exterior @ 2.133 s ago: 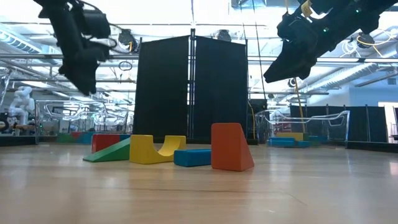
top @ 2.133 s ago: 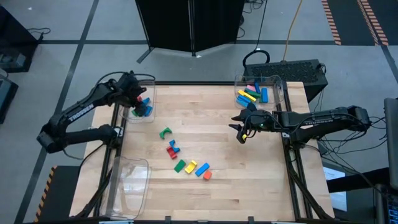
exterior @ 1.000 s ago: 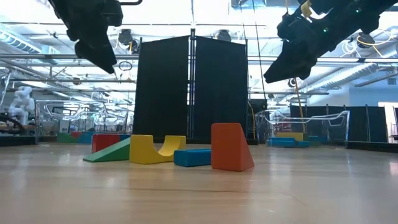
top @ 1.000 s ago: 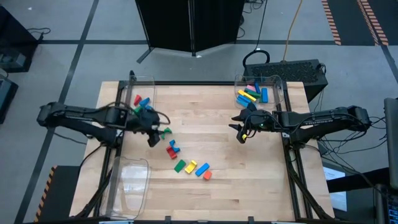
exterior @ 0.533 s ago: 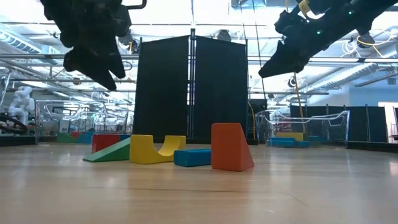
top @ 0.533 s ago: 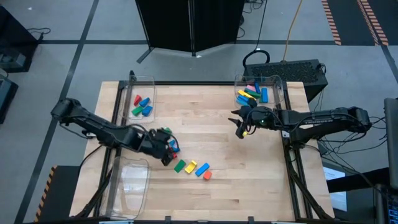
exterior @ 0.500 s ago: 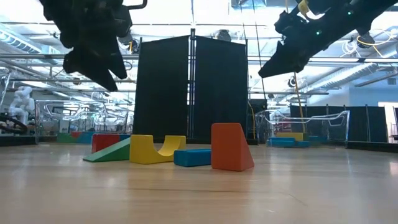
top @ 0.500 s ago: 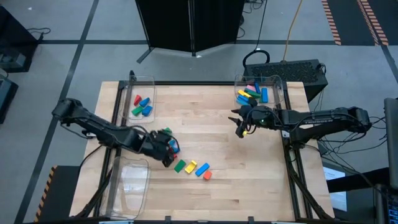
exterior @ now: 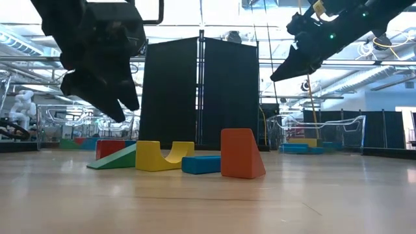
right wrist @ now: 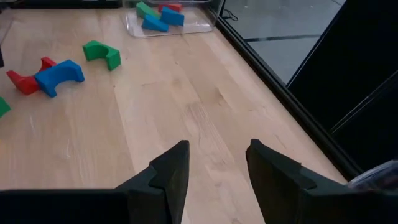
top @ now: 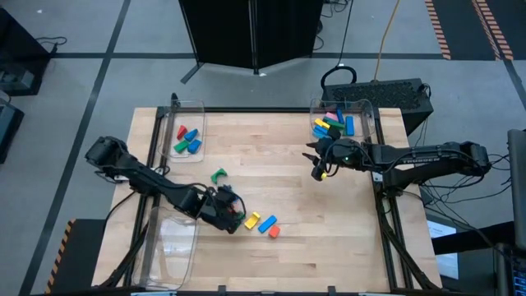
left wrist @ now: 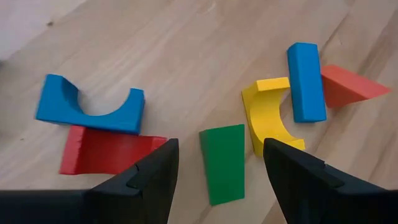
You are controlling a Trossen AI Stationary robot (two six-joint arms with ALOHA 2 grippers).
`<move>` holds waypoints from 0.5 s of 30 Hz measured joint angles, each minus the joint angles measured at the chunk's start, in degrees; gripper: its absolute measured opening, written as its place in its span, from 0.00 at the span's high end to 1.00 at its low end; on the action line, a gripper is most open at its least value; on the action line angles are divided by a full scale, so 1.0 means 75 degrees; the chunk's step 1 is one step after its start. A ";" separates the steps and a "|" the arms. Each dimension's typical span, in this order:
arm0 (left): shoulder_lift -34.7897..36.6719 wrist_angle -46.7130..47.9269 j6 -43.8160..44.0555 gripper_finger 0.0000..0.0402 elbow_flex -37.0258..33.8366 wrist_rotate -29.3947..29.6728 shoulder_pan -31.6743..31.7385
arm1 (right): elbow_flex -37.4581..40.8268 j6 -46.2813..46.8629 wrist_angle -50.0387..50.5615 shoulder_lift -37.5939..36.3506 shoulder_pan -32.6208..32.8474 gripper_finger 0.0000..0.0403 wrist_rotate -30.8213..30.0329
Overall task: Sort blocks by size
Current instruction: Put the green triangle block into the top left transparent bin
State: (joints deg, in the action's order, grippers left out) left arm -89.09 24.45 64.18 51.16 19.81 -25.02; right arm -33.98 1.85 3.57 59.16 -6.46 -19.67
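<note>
Loose blocks lie flat on the wooden table: a green arch (top: 219, 175), a blue arch (left wrist: 90, 112), a red block (left wrist: 106, 152), a green wedge (left wrist: 224, 162), a yellow arch (left wrist: 267, 118), a blue bar (left wrist: 306, 81) and an orange wedge (left wrist: 348, 87). My left gripper (top: 231, 216) hangs open above the green wedge, one finger to each side, clear of the table in the low view (exterior: 120, 97). My right gripper (top: 317, 170) hovers open over the table's right half, with nothing between its fingers (right wrist: 217, 152).
A clear bin (top: 187, 136) at the far left holds several blocks, and another bin (top: 341, 119) at the far right holds several more. A third clear bin (top: 168, 247) sits at the near left, beside my left arm. Bare wood lies between the two grippers.
My left gripper has swung from over the far left bin toward the table's near edge and a little right. It has come down over the row of blocks and rolled about its own axis. It has stayed open. The blocks have not moved.
</note>
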 joint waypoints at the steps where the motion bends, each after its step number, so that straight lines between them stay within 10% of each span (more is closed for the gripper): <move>1: -0.0117 0.0001 -0.0001 0.42 0.0060 0.0009 -0.0011 | 0.0000 -0.0026 -0.0010 -0.0001 0.0002 0.62 -0.0002; 15: -0.1314 0.0305 -0.0022 0.42 0.0661 0.0266 -0.0133 | 0.0000 -0.0399 -0.0337 0.0002 0.0003 0.62 0.0001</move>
State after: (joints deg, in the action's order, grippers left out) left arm -98.95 26.74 64.01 56.12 21.81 -26.02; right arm -33.98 -1.15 1.04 59.18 -6.44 -19.66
